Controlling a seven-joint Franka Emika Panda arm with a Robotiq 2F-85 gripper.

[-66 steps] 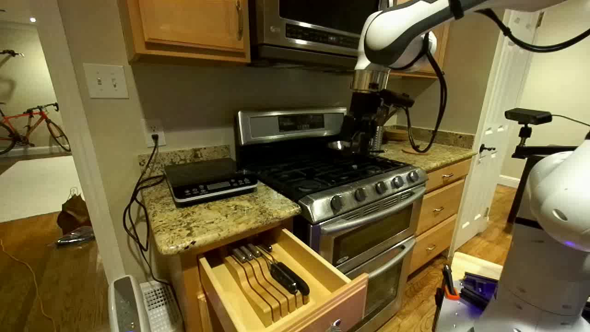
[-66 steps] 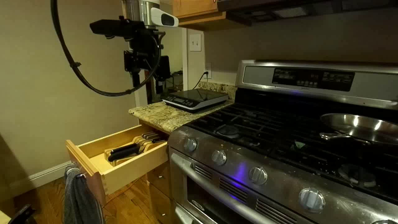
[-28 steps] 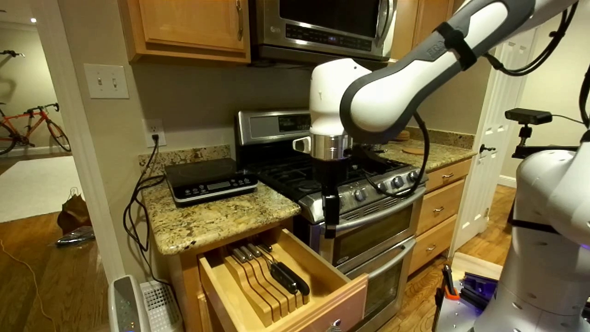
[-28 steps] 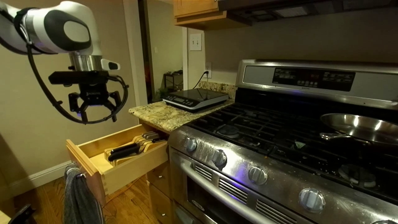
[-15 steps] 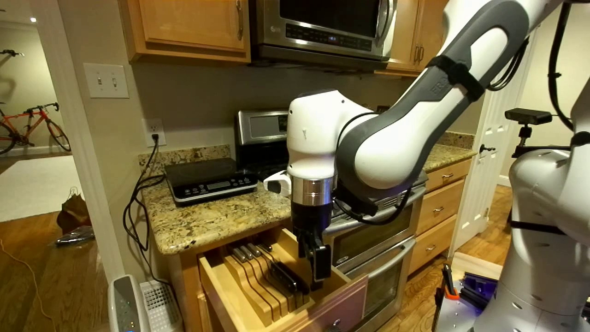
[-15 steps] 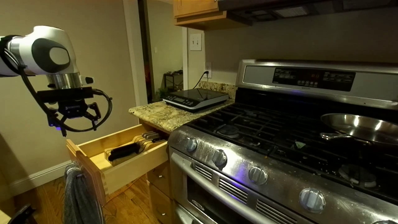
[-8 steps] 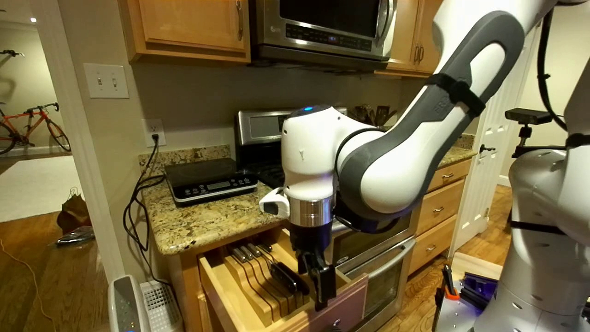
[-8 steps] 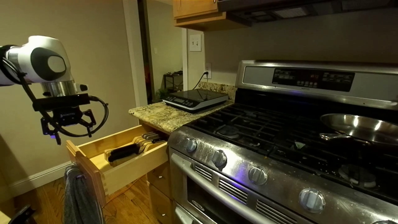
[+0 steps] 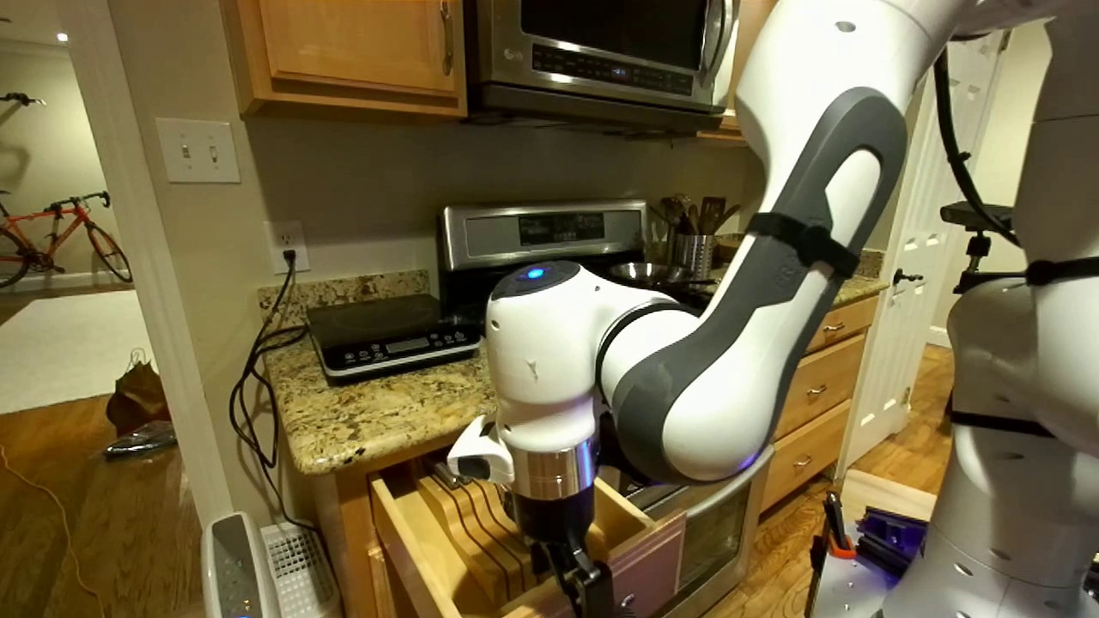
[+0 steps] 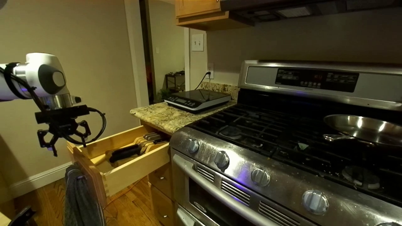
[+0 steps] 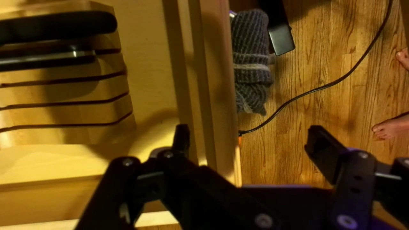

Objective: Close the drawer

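Two fingers (image 11: 181, 137), spread wide and holding nothing, have just dropped lower on the left, bearing down on the drawer front (image 10: 98, 183); the wrist view sets one over the inner side, the other out above the floor (image 11: 274, 153); whether either touches the wood, I cannot tell; the drawer (image 10: 135, 171) itself has not budged, standing well out, so this reads as lining up, the closing shove yet to come; that outer finger could do the pushing, I'd judge, though the dark grey towel (image 10: 78, 194) hanging on the front might get in its way; moving right, black knife handles (image 10: 124, 153) lie in the drawer and look low enough to slide in with it; next the speckled stone surface (image 10: 154, 116), a flat black cooktop (image 10: 199, 99) resting on it, a light switch (image 10: 198, 42) up behind; then the steel range (image 10: 287, 188), just beside the drawer, a shiny pan (image 10: 370, 127) over at its right; and at the right edge of the wrist view, bare feet (image 11: 389, 127) on that same floor, well below the fingers.
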